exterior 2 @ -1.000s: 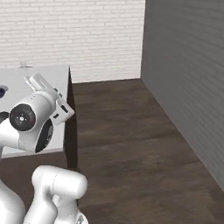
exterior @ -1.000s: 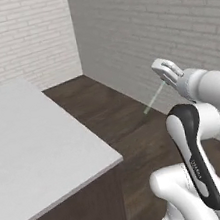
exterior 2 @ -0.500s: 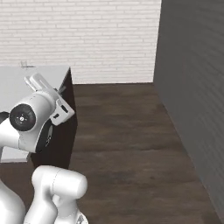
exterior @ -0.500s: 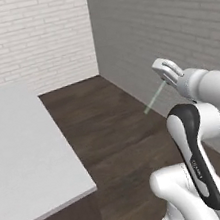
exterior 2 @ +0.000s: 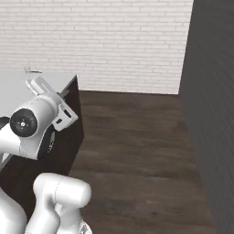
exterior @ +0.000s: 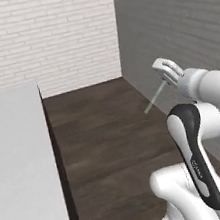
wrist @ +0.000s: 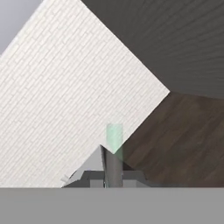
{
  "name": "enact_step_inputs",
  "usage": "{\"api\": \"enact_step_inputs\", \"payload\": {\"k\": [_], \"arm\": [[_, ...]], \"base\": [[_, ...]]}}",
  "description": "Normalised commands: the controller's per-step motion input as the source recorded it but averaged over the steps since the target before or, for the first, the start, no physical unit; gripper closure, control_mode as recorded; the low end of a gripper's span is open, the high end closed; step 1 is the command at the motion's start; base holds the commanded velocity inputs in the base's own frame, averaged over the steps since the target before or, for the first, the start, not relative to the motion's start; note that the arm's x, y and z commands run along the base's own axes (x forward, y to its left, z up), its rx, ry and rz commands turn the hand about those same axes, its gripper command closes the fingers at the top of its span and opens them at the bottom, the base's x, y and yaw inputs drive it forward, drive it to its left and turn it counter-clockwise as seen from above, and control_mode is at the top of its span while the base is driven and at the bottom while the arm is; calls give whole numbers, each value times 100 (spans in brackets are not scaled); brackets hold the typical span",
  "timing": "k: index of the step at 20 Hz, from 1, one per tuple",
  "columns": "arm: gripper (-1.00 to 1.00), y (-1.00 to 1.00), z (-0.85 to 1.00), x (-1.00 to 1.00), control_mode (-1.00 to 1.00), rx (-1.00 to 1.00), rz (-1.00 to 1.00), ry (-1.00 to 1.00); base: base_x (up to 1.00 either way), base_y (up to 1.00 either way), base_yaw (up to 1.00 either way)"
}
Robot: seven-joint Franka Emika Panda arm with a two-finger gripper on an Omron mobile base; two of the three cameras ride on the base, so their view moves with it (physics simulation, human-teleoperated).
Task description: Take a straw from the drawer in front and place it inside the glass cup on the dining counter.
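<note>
On the far left stands the dining counter (exterior: 19, 162), its plain white top running up the left base view with a dark wood side dropping to the floor. From the right base view the same white top (exterior 2: 18, 82) sits behind the arm, and near its back edge there is a small clear shape, likely the glass cup (exterior 2: 28, 70), too faint to be sure of. Dark wood planks (exterior: 106, 133) cover the floor between the island and the walls, with a white brick wall (exterior: 44, 37) at the back. Further right, the gripper (exterior: 166, 74) is raised in the air over the floor, well apart from the counter, its jaws nearly closed and pinching the straw (exterior: 154, 98). The pale green stick slants down and to the left out of the fingers. In the hand view the straw (wrist: 114, 136) rises between the two dark tips. A dark grey wall (exterior: 180, 34) closes the right side.
</note>
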Motion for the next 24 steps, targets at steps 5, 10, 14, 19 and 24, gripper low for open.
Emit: {"api": "enact_step_inputs", "payload": {"k": [5,10,14,19,24], "arm": [[100,0,0,0,100,0,0,0],[100,0,0,0,100,0,0,0],[100,0,0,0,100,0,0,0],[100,0,0,0,100,0,0,0],[100,0,0,0,100,0,0,0]], "base": [[83,-62,35],[83,-60,35],[87,-56,36],[86,-53,36],[89,-52,38]]}}
